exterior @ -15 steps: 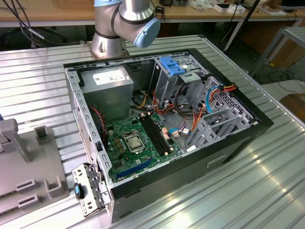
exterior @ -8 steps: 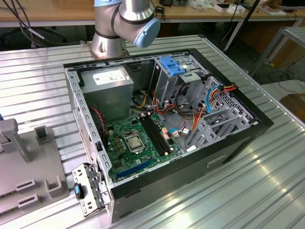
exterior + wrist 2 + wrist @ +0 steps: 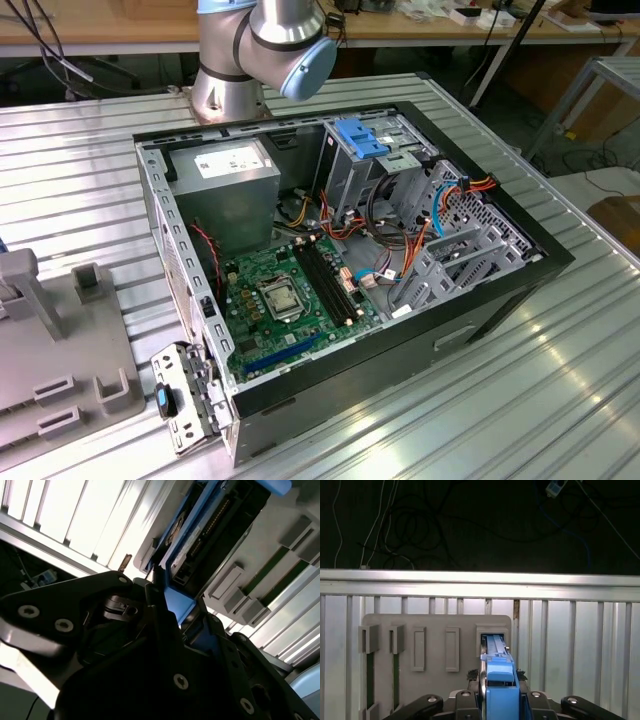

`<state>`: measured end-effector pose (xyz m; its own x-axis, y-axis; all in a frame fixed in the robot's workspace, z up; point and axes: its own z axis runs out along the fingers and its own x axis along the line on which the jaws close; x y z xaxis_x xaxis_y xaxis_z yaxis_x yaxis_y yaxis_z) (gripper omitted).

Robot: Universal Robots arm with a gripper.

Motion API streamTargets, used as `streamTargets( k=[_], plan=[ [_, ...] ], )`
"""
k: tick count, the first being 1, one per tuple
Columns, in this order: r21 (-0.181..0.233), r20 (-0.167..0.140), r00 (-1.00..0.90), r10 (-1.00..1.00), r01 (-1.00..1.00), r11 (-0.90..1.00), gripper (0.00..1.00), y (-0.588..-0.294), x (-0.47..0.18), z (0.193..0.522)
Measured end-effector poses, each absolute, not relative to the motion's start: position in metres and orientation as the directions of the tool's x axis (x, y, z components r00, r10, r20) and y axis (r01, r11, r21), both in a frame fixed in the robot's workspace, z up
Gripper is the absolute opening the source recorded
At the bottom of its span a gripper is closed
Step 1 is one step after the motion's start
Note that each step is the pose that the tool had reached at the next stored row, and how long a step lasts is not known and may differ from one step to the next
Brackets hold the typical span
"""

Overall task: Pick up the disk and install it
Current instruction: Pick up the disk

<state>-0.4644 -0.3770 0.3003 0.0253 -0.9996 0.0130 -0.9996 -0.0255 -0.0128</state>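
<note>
Pincer (image 3: 500, 701) clamped on the disk (image 3: 499, 672), upright in the grey holder (image 3: 435, 627) slot.

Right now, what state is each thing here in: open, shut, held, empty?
computer case: lying on its side, open, side panel off.
holder: two middle slots look empty.
disk: standing on edge in a slot of the holder, gripped.
gripper: shut on the disk.

My gripper (image 3: 500, 703) is black, the disk (image 3: 498, 677) bright blue, the holder (image 3: 435, 627) plain grey, the table (image 3: 570, 635) ribbed silver.
</note>
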Motion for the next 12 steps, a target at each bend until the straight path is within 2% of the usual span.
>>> streamTargets(
  k=[12],
  plan=[
    [-0.013,0.013,0.0,-1.0,-1.0,0.0,0.37,-0.3772,-0.4644,0.3002]
  ],
)
